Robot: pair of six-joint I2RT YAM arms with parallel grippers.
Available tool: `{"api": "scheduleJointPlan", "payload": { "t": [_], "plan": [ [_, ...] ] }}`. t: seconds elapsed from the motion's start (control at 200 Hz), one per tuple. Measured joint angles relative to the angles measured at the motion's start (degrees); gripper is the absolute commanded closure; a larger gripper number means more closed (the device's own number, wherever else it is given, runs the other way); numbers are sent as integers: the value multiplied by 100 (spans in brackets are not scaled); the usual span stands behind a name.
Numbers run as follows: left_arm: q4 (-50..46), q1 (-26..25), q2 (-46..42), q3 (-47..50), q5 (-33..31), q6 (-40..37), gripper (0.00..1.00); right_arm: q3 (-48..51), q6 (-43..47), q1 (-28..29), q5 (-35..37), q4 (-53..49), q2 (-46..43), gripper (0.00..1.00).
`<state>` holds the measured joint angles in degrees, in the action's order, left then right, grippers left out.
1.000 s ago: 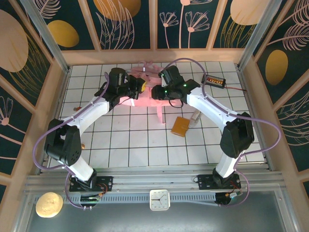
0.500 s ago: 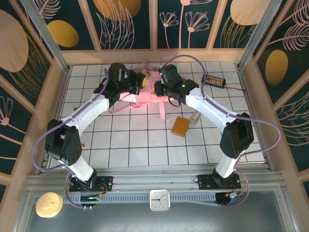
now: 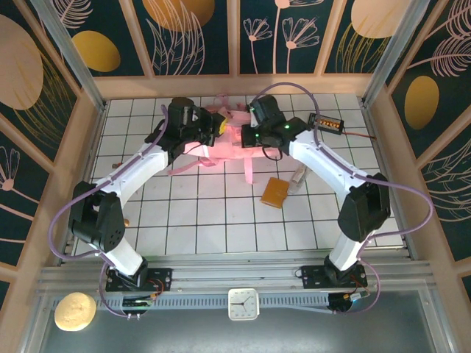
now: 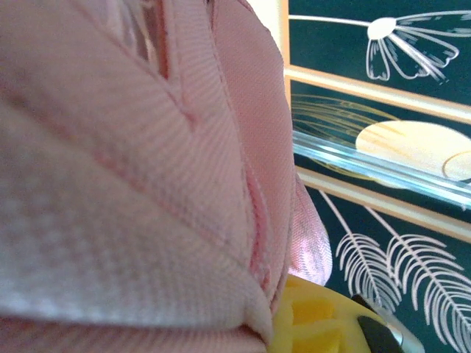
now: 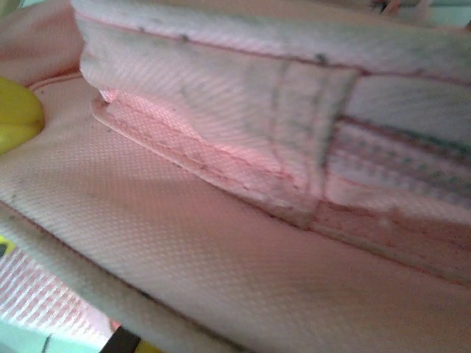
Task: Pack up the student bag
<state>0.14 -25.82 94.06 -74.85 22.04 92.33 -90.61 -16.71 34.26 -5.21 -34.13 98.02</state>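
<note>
Nearest, bottom centre of the top view: a small white clock (image 3: 243, 304) on the rail, w/ the arm bases either side. Mid-frame, right of centre: a flat brown square pad (image 3: 274, 193) on the white tiled surface (image 3: 191, 213), apart from the bag and not yet packed.

Further up, at centre, is the student bag (image 3: 223, 147), a big soft pink fabric backpack, slumped, w/ thin pink straps (image 3: 246, 170) trailing down-frame.

- **Left end effector** (image 3: 204, 136): clenched. Its wrist view has pink weave right up at the lens, so prob. pinching bag fabric.
- **Right end effector** (image 3: 247, 140): clenched at the bag's right side. Its wrist view shows a grubby seam close up, fingers barely seen, so a grip is likely.

The left end effector's yellow fingertip (image 3: 218, 126) sits at the bag's upper edge.

Risks:
- Thin fabric could slip from either pinch if the arms pull apart, and the opening would collapse.
- The straps could snag the pad.

Far upper right: a black device w/ red digits (image 3: 326, 123).
</note>
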Motion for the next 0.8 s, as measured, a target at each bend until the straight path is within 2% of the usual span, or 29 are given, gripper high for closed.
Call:
{"api": "scheduleJointPlan", "payload": {
  "t": [0.155, 0.325, 0.505, 0.801],
  "plan": [
    [26, -39, -4, 225, 33, -195, 100, -13, 254, -516, -1176, -671, -20, 100],
    [-33, -33, -28, 374, 66, -393, 100, -243, 535, -664, -1744, -1357, 162, 100],
    [-81, 4, -116, 498, 68, -599, 100, -306, 660, -669, -1823, -1620, 245, 100],
    [-131, 127, -448, 911, 98, -750, 100, -341, 922, -743, -1460, -1937, 254, 100]
  ]
}}
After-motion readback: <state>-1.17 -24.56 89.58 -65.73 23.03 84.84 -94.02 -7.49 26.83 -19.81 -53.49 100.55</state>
